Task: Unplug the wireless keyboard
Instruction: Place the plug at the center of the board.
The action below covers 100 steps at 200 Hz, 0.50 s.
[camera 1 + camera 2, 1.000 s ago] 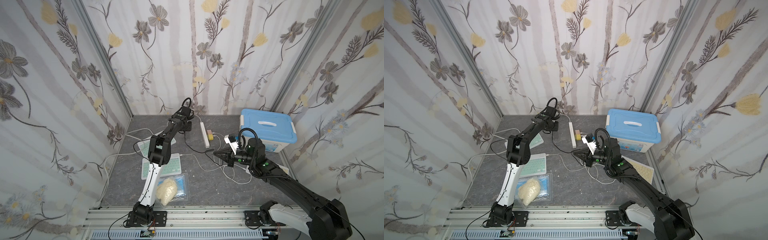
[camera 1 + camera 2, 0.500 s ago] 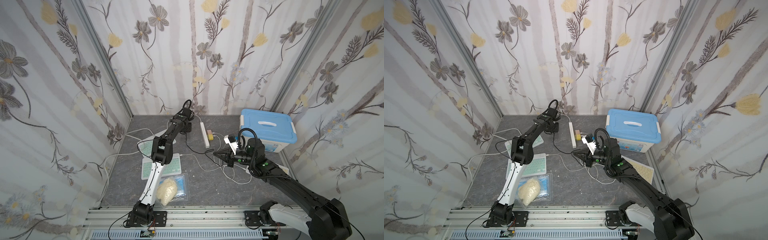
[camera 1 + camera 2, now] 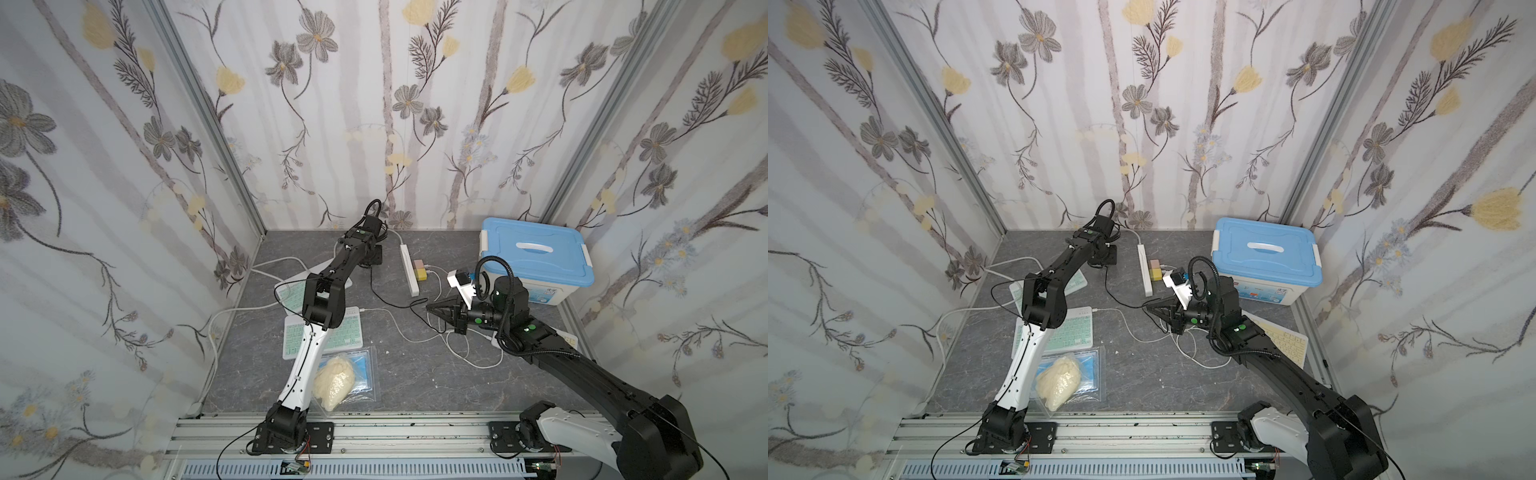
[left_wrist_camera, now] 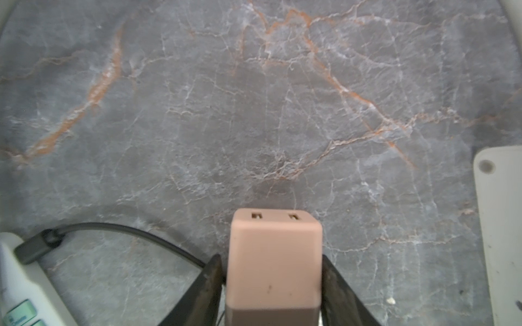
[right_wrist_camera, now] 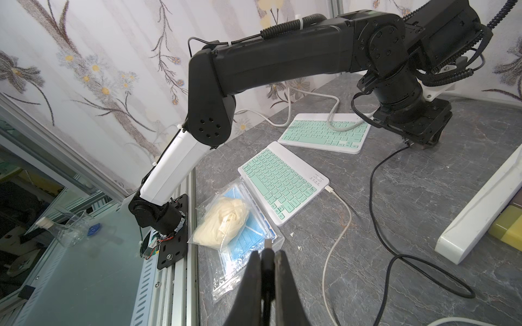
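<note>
The left arm stretches long and low toward the back wall, its left gripper [image 3: 370, 258] pointing down at the grey marble-patterned tabletop [image 3: 415, 374]. Only the left wrist view shows what sits there: a pink block-shaped adapter [image 4: 275, 282] with two small slots stands between the jaws, a dark finger close against each side. Whether they squeeze it or merely flank it cannot be told. That view also catches a black cable [image 4: 127, 228] plugged into the edge of the far mint-green wireless keyboard [image 4: 19, 296], just beside the gripper. The near mint-green wireless keyboard [image 3: 345, 332], partly under the left elbow, has a white cable [image 3: 390, 328] plugged into its side. Right of a white power strip [image 3: 408, 270], the right arm bends low, its right gripper [image 3: 430, 307] aimed leftward. The right wrist view shows its fingers pinched closed on the black cable's metal-tipped end, well apart from both keyboards.
</note>
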Tool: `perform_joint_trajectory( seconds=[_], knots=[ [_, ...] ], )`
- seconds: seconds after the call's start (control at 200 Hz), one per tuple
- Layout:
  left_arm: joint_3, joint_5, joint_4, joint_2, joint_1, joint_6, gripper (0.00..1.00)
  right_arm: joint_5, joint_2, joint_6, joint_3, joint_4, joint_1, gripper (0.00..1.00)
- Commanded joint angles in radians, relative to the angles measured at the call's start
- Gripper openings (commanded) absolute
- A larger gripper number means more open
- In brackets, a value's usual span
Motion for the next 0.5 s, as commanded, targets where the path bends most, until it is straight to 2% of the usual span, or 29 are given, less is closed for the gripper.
perform_joint_trajectory(
  seconds=[0.0, 0.105, 0.33, 0.45, 0.495],
  knots=[
    [0.010, 0.007, -0.027, 0.000, 0.001, -0.014, 0.64, 0.002, 0.001, -0.015, 0.003, 0.022, 0.001, 0.00],
    [0.009, 0.017, -0.026, -0.010, 0.000, -0.014, 0.70, 0.001, 0.000, -0.015, 0.001, 0.022, 0.001, 0.00],
    [-0.025, 0.004, -0.039, -0.105, -0.005, -0.012, 0.71, 0.018, -0.002, -0.017, -0.002, 0.018, 0.001, 0.00],
    [-0.214, -0.006, 0.044, -0.255, -0.014, -0.009, 0.75, 0.037, -0.005, -0.017, -0.004, 0.017, 0.001, 0.00],
    [-0.321, -0.001, 0.104, -0.330, -0.017, -0.010, 0.85, 0.044, -0.006, -0.017, -0.004, 0.017, 0.001, 0.00]
  ],
)
